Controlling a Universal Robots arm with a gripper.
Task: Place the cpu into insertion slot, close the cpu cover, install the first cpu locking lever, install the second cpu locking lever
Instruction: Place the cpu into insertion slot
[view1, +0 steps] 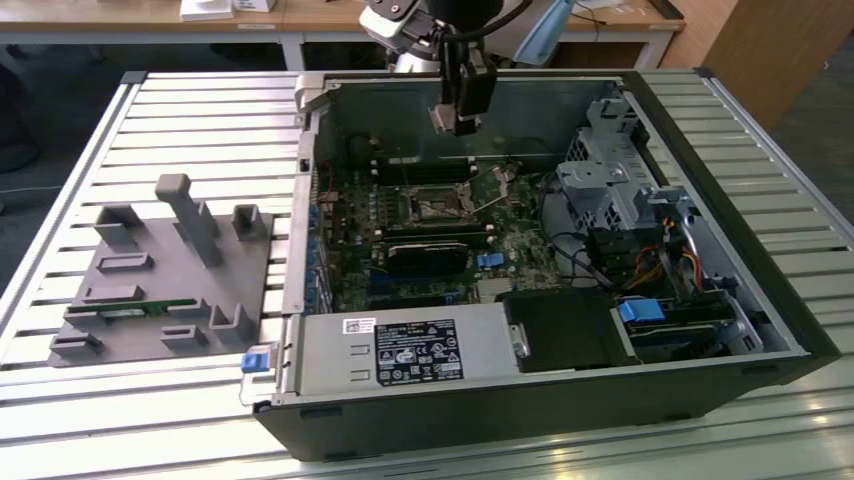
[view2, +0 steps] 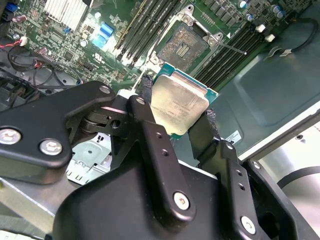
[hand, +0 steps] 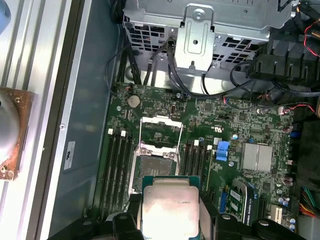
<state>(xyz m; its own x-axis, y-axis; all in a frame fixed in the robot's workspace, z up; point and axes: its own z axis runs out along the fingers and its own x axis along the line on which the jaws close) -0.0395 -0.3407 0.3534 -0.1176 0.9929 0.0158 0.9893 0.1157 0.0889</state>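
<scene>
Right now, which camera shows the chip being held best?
The second wrist view: the cpu sits large and plain in the gripper. The first wrist view crops it; the exterior view leaves it too small to tell.

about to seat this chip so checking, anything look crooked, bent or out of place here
Nothing stands out. The chip sits square between the jaws above the board. The socket is bare and its cover is swung open. No loose parts or damage show.
</scene>
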